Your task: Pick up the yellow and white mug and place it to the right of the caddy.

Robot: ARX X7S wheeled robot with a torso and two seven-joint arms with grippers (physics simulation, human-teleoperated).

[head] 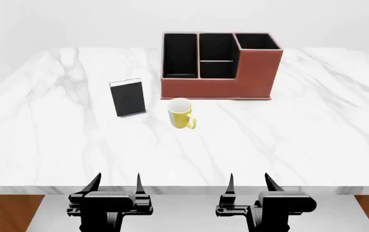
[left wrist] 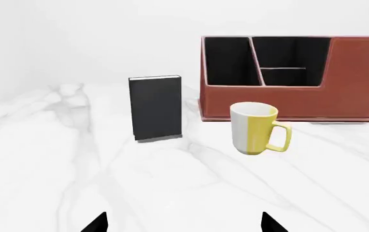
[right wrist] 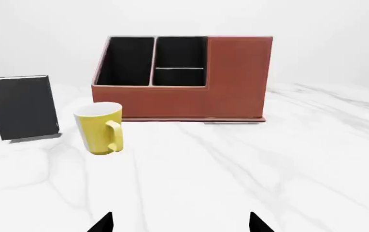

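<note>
The yellow and white mug stands upright on the marble table, just in front of the caddy, its handle toward the right. The mug shows in the left wrist view and the mug in the right wrist view, both far ahead of the jaws. The reddish-brown caddy has black-lined compartments. My left gripper and right gripper hover at the table's near edge, both open and empty, well short of the mug.
A small black upright book stands left of the mug, also seen as the book and the book. The white marble table stretches wide to the right of the caddy; its front edge lies just below the grippers.
</note>
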